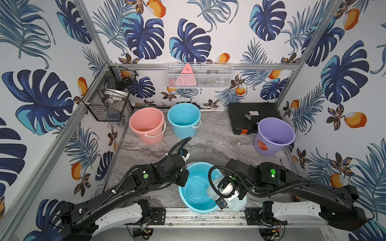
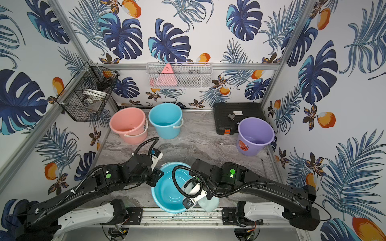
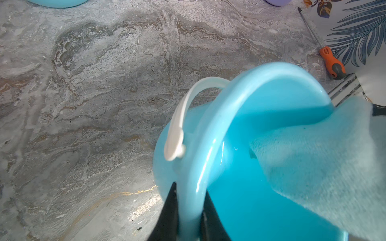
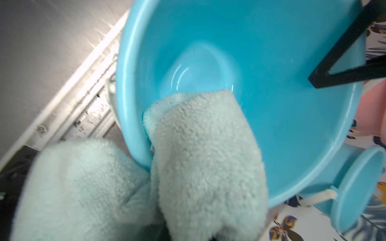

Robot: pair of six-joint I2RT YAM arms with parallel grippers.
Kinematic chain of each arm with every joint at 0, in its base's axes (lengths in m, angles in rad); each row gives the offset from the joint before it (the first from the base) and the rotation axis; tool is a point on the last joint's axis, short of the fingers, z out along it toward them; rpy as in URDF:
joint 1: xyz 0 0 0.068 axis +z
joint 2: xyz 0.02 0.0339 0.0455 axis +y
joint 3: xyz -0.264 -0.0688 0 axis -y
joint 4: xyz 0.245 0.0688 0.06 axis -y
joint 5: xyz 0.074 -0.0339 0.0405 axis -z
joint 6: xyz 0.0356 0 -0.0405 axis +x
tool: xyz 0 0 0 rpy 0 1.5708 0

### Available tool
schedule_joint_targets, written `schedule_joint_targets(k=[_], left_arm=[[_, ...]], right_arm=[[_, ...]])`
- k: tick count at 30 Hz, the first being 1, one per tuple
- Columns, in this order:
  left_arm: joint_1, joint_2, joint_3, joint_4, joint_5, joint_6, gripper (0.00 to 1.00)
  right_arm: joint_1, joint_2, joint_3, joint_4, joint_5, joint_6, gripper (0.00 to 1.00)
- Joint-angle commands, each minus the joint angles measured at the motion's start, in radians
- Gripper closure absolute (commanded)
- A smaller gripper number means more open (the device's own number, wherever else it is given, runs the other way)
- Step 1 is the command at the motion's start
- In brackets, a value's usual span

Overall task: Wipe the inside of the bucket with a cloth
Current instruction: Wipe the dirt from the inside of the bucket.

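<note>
In both top views the upright bucket stands at the near edge of the tabletop, the cloth draped over its right rim under the right gripper. Left wrist view: the left gripper is clamped on the left rim. Right wrist view: jaws buried, seemingly pinching the cloth; half hangs outside, so a push may drag it out.

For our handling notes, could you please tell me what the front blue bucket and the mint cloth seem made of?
Round light-blue bucket: likely moulded plastic, smooth and glossy, with curved highlights inside. Fluffy pale mint cloth: probably microfibre or terry, matt, with a short fuzzy pile.
</note>
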Motion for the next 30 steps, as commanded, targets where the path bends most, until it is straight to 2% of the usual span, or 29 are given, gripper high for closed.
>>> schedule_joint_targets(k=[1, 6, 11, 15, 19, 24, 30], left_arm=[[-0.001, 0.003, 0.001, 0.047, 0.005, -0.01, 1.0], [-0.002, 0.005, -0.001, 0.052, 0.007, -0.012, 1.0], [-0.003, 0.004, 0.001, 0.051, 0.007, -0.012, 1.0], [-0.002, 0.005, 0.004, 0.048, 0.007, -0.01, 1.0], [-0.002, 0.005, 0.003, 0.049, 0.009, -0.01, 1.0], [-0.002, 0.006, 0.002, 0.052, 0.011, -0.012, 1.0], [-0.004, 0.006, 0.001, 0.057, 0.014, -0.013, 1.0]], right_arm=[[0.0, 0.032, 0.006, 0.008, -0.255, 0.096, 1.0], [0.002, 0.118, -0.008, 0.214, -0.396, 0.124, 1.0], [0.009, 0.198, -0.013, 0.446, -0.407, 0.127, 1.0], [0.027, 0.237, -0.017, 0.614, -0.276, 0.097, 1.0], [0.041, 0.25, -0.023, 0.7, -0.11, 0.01, 1.0], [0.046, 0.226, -0.081, 0.741, 0.101, -0.181, 1.0], [0.012, 0.167, -0.167, 0.823, 0.211, -0.411, 1.0]])
